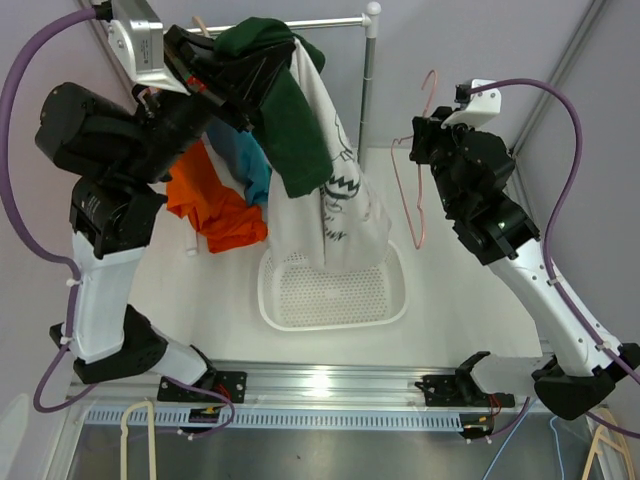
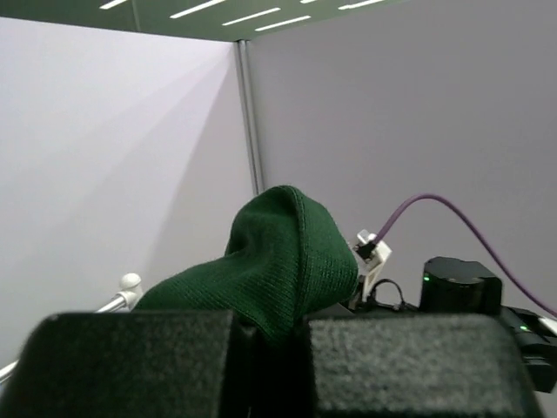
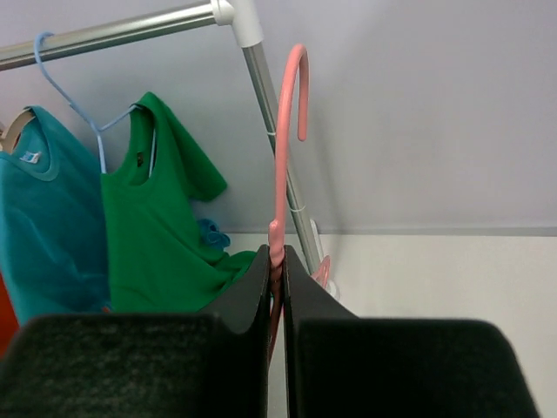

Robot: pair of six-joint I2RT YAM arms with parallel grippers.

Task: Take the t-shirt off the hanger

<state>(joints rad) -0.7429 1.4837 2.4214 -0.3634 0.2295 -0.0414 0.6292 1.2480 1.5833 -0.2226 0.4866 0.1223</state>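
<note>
Pinching a fold of the dark green part of the white printed t-shirt (image 1: 295, 125), the left tool (image 2: 271, 335) is clamped narrow on it at 11 o'clock in the overhead view, up by the rail (image 1: 330, 22). The right tool (image 3: 277, 261) grips the neck of a bare pink hanger (image 3: 287, 131) at 1 o'clock, well apart from the cloth. To finish well, I judge the hanger should stay out at 1 o'clock so its hook cannot snag, while the left tool carries the cloth toward the basket (image 1: 395, 300) at 6 o'clock, where its white part hangs. The white shirt's dark print shows no readable words, and the neck label on the teal t-shirt (image 3: 43, 226) is too small to read.
</note>
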